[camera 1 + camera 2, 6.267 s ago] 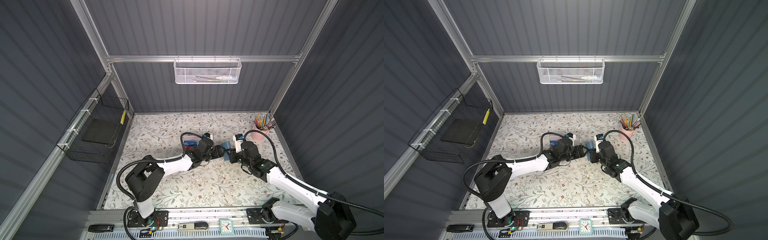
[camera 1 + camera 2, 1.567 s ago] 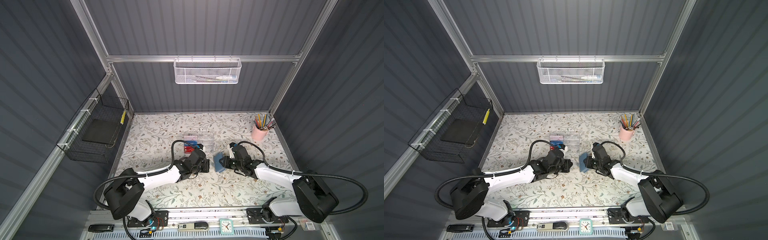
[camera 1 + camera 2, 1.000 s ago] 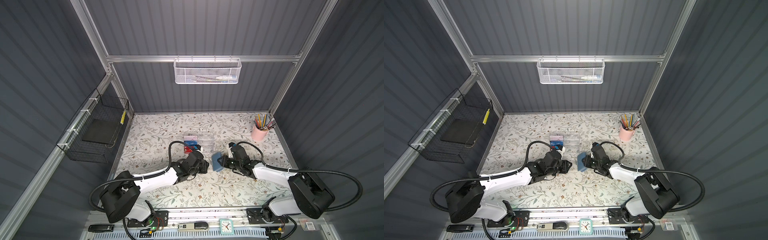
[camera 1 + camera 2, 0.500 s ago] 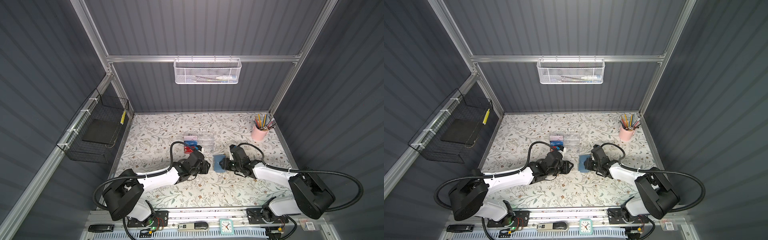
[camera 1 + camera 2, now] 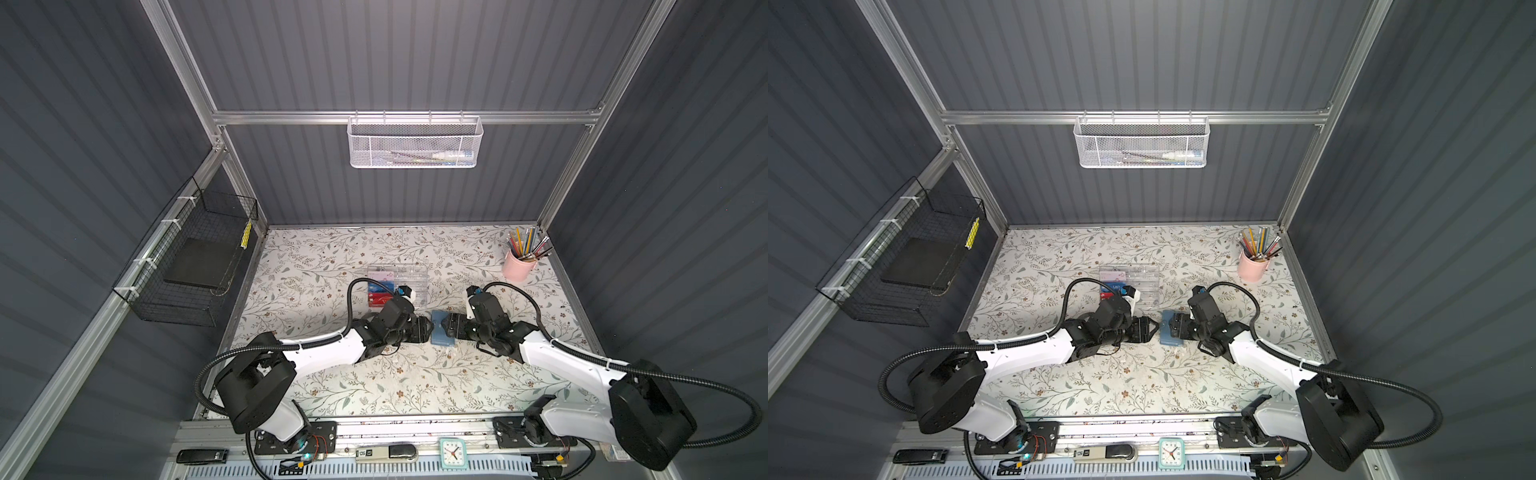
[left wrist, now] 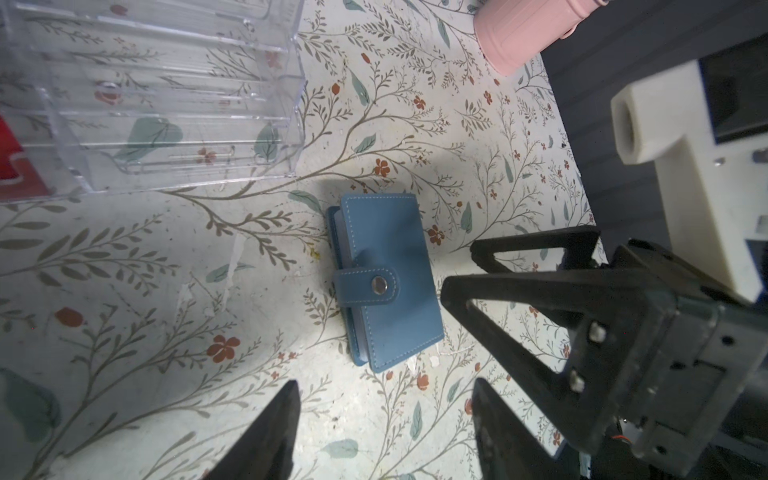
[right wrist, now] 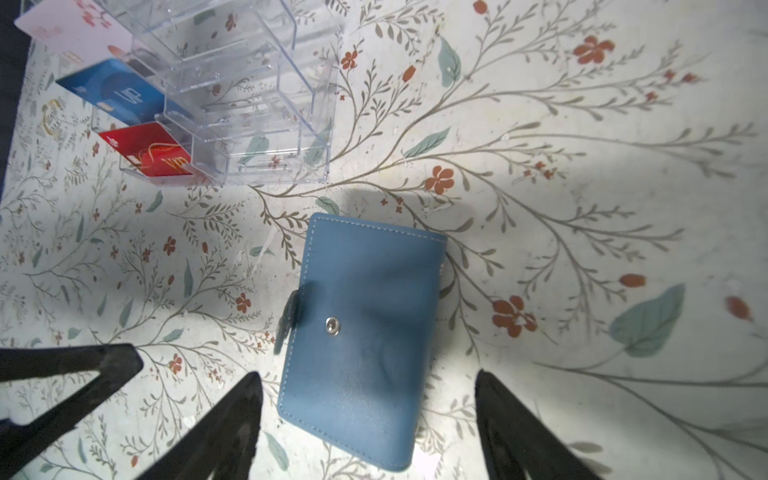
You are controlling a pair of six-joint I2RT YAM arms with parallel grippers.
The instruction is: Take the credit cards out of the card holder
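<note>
The slate-blue card holder (image 5: 441, 333) (image 5: 1170, 332) lies flat on the floral table between my two grippers. In the right wrist view the card holder (image 6: 386, 282) is folded shut, its strap unfastened and sticking up at the cover's left edge. My left gripper (image 5: 426, 330) (image 6: 384, 386) is open and empty, just left of it. My right gripper (image 5: 446, 326) (image 7: 368, 376) is open too, its fingers astride the near end of the card holder (image 7: 361, 332) without touching. One blue credit card (image 7: 112, 93) rests in the clear box. The holder's inside is hidden.
The clear acrylic box (image 5: 409, 282) (image 6: 166, 95) stands just behind the grippers, with a red card (image 7: 153, 153) and a pink-white card (image 7: 75, 29) in it. A pink pencil cup (image 5: 516, 266) is at the back right. Wire baskets hang on the left and back walls.
Both grippers have opened. The card holder, held tilted between them several seconds ago, has been let go and now lies flat on the table.
</note>
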